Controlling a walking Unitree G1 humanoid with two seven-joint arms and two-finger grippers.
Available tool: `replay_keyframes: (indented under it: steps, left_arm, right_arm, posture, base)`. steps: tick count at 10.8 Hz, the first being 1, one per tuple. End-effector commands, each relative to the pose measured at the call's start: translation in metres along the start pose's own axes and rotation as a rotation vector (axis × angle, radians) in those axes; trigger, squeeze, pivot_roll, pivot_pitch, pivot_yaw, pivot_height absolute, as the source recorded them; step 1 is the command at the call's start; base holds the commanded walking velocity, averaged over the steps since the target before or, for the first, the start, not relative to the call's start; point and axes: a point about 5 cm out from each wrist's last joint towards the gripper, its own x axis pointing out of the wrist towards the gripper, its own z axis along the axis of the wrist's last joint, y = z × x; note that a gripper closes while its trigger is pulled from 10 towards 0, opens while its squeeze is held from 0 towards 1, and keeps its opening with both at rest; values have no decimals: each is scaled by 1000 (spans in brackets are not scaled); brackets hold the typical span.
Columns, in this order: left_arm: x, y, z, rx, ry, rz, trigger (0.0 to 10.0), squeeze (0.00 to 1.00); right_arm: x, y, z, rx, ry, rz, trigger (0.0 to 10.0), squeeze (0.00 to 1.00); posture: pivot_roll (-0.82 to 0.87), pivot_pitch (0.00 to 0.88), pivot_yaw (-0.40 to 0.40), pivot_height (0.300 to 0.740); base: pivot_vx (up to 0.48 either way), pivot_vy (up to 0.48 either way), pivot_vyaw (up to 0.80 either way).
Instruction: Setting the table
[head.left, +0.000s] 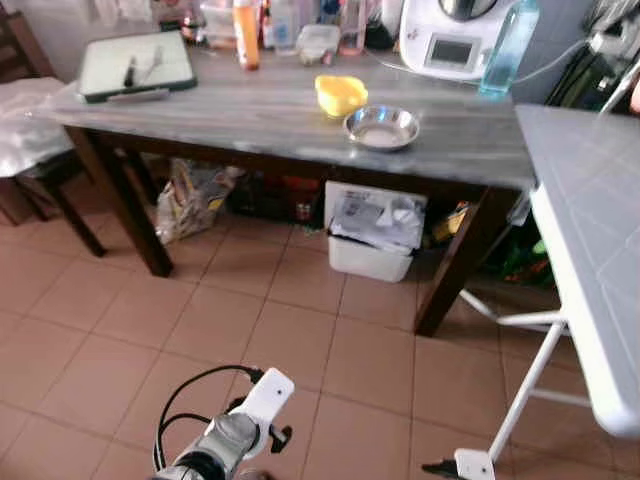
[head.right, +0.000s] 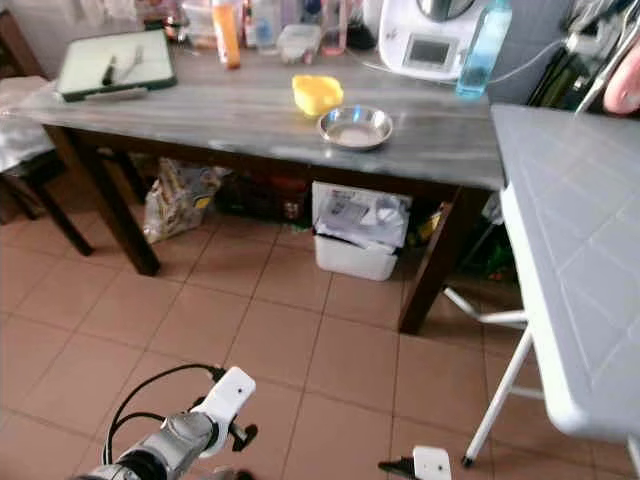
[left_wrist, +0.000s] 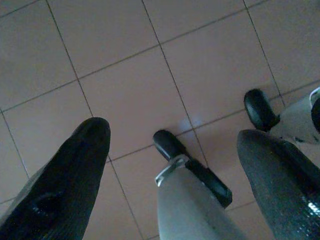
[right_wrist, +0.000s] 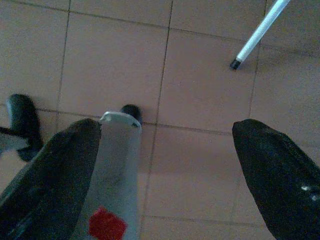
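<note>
A long grey-topped worktop (head.left: 300, 115) on dark legs spans the room above a terracotta tiled floor (head.left: 250, 330), with a white folding table (head.left: 590, 230) standing just beside its right end. On the worktop, a white kitchen appliance (head.left: 450, 40) sits at the back near a blue bottle (head.left: 508, 45), and a green-rimmed tray (head.left: 135, 65) lies at the left end. A steel bowl (head.left: 381, 127) rests near the front edge, a yellow bowl (head.left: 340, 94) just behind it. A white bin (head.left: 372, 235) stands underneath. Both arms hang low over the tiles: the left tool (left_wrist: 175, 165) and the right tool (right_wrist: 170, 165) each have 2 black fingers spread apart, holding nothing.
</note>
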Motion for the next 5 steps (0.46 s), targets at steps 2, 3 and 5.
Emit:
replay_keyframes:
  steps: [2, 3, 5]
  left_arm:
    - [-1, 3, -3, 51, 18, -12, 10000, 0]
    - [-2, 10, -4, 39, 19, 25, 10000, 0]
    - [-3, 17, 1, -53, -4, 58, 10000, 0]
  right_arm:
    - [-1, 8, -2, 13, -2, 10, 10000, 0]
    - [0, 18, 2, -53, -9, 64, 10000, 0]
    - [3, 16, 8, -110, -10, 74, 10000, 0]
  posture:
    - [8, 72, 9, 740]
    - [37, 60, -14, 740]
    - [63, 48, -21, 740]
  base:
    - [-272, 0, 0]
    - [-266, 0, 0]
    - [-122, 0, 0]
